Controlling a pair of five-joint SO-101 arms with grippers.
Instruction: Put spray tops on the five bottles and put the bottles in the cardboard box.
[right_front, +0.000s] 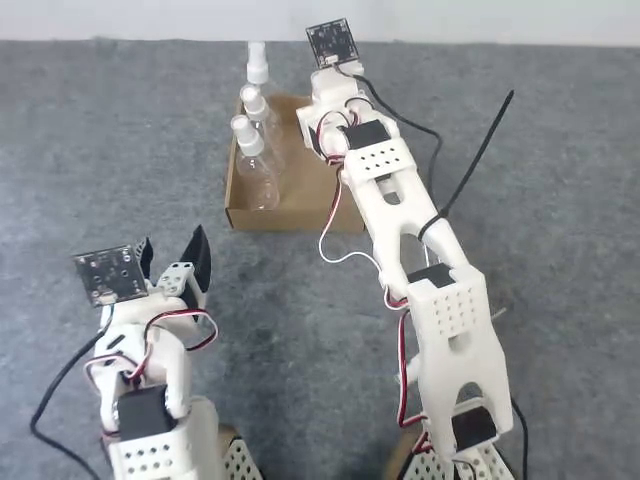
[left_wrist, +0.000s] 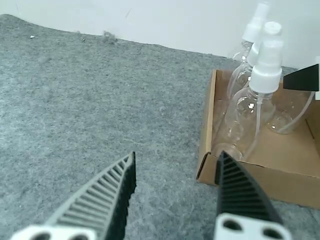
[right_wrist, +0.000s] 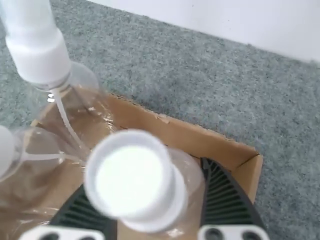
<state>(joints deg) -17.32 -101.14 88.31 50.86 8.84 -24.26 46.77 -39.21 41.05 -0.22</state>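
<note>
The right hand (right_wrist: 144, 176) grips a clear bottle (right_wrist: 131, 180) with a white spray top, one finger on each side of its body. The bottle stands upright inside the cardboard box (right_wrist: 200, 137), right by one of the box's far corners, and the box wall runs close past the outer finger.

Three other bottles (right_front: 258, 170), all wearing spray tops, stand in a row along the opposite side of the box. The nearest of them is across a gap of bare box floor from the held bottle. From above, the right arm (right_front: 400, 210) stretches over the box's right edge, and a bare strip of cardboard floor shows between the arm and the row of bottles.

The box sits near the far edge of the grey felt worktop (right_front: 100, 150), where a white wall (left_wrist: 150, 20) begins. A black cable (right_front: 480, 150) trails across the felt on the right of the arm.

The left hand (left_wrist: 177, 157) is held up off the felt, well apart from the box, its fingers spread wide with nothing between them. It points toward the box's near left corner, with a broad stretch of felt in between and more felt off to its left.
</note>
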